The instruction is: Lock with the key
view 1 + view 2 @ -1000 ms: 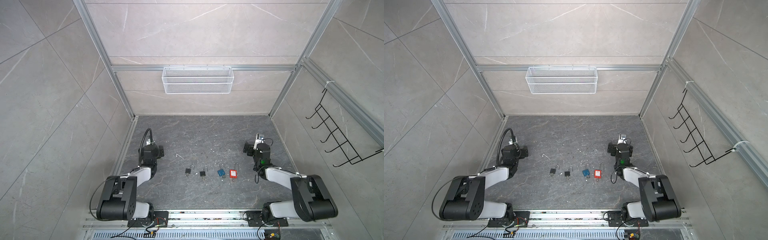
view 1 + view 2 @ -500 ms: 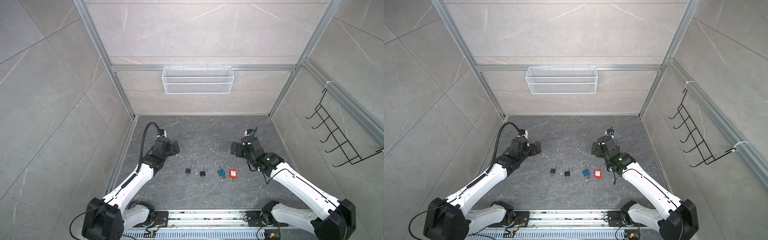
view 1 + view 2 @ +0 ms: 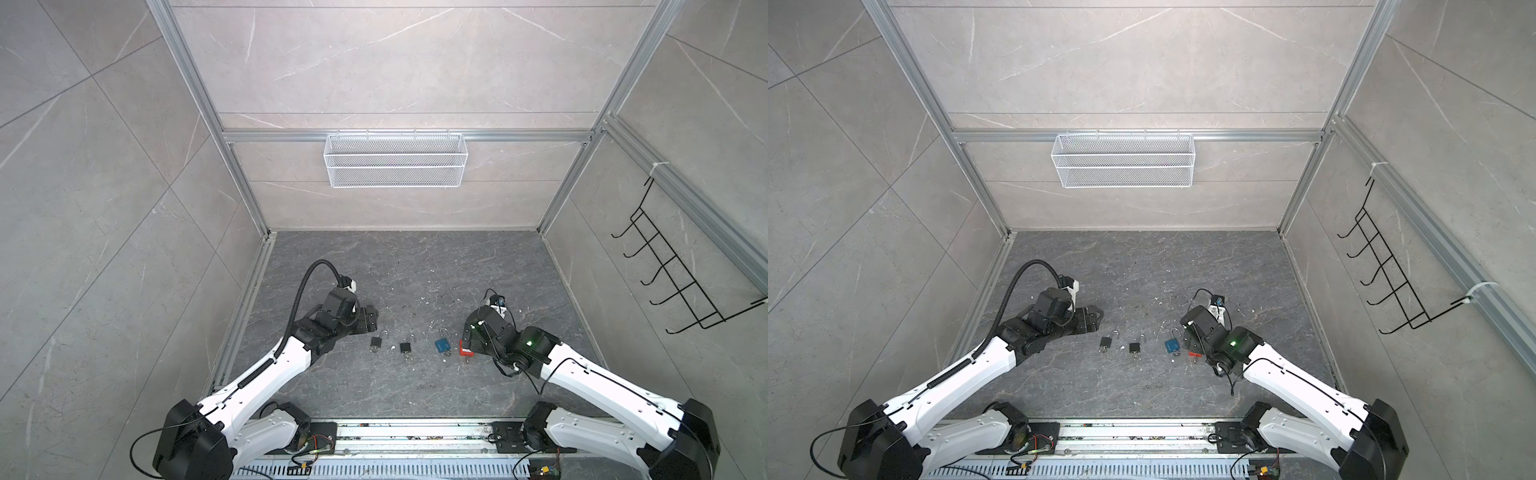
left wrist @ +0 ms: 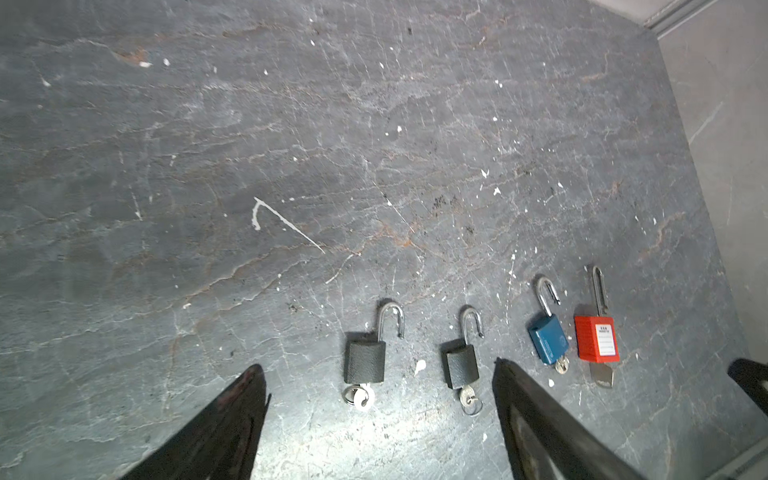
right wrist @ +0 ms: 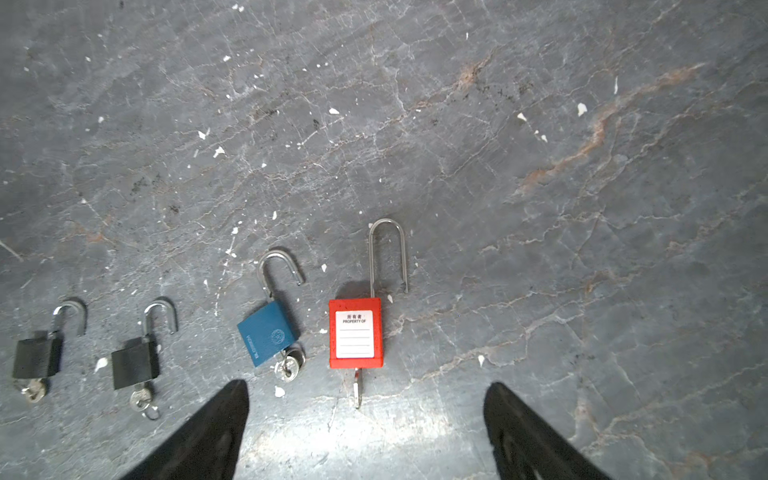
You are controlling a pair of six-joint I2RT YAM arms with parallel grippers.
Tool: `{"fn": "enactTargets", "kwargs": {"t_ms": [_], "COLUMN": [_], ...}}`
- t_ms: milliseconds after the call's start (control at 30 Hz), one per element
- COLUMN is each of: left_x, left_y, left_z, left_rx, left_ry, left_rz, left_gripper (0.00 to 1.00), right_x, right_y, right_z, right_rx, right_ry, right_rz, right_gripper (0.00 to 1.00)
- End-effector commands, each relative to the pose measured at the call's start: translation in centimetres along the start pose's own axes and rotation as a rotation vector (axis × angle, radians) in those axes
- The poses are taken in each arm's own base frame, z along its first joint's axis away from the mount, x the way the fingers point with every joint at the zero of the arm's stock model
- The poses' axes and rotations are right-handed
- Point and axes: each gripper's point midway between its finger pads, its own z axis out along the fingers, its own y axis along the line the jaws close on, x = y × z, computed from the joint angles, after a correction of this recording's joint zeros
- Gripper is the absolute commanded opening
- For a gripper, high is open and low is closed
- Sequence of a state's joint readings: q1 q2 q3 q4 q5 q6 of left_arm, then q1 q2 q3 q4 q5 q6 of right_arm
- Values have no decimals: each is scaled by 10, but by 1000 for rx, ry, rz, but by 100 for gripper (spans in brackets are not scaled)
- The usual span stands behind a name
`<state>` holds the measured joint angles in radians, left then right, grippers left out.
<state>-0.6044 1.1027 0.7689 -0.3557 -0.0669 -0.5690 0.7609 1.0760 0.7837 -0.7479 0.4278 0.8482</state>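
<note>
A: Over the last second both arms have swung out from their folded poses. The left end effector point(image 3: 369, 321) now hangs near the outer black padlock point(image 4: 365, 360), and the right end effector point(image 3: 467, 338) hangs over the red padlock point(image 5: 355, 332). The padlocks themselves have not shifted.

B: Is either one holding anything?

A: No, both sets of fingers stand apart and empty in the wrist views.

B: Where do the locks lie relative to them?

A: Four lie in a row on the tabletop point(image 4: 291, 145), shackles open and keys in their undersides. The red one lies just ahead of the right fingertips, with its key point(image 5: 357, 390) pointing back between them. The blue padlock point(image 5: 268, 334) is just beside it. The two black ones lie just ahead of the left fingertips.

B: How should the step go?

A: One arm should probably pin a body flat while the other presses the shackle home and then turns the key. The descent should be centred — these small bodies could skid on the tabletop.
</note>
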Motion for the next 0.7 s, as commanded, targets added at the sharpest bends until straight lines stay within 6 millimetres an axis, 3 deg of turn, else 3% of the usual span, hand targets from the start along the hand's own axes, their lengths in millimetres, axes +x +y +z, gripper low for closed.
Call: {"fn": "enactTargets", "kwargs": {"t_ms": [0, 200, 267, 667], "left_x": [-14, -12, -11, -11], "left_y": [-20, -27, -28, -36], "left_z": [-7, -4, -3, 7], "left_rx": [70, 86, 89, 115], "left_ry": [-36, -34, -32, -9], "left_rz": [7, 21, 24, 45], "left_gripper": [87, 87, 87, 86], "right_x": [4, 21, 26, 45], "right_y": [0, 12, 15, 13], "right_z": [8, 21, 25, 61], "right_rx": [26, -24, -29, 49], "right_ry": [-4, 57, 85, 119], "right_rz": [13, 18, 9, -27], "right_gripper": [88, 86, 79, 65]}}
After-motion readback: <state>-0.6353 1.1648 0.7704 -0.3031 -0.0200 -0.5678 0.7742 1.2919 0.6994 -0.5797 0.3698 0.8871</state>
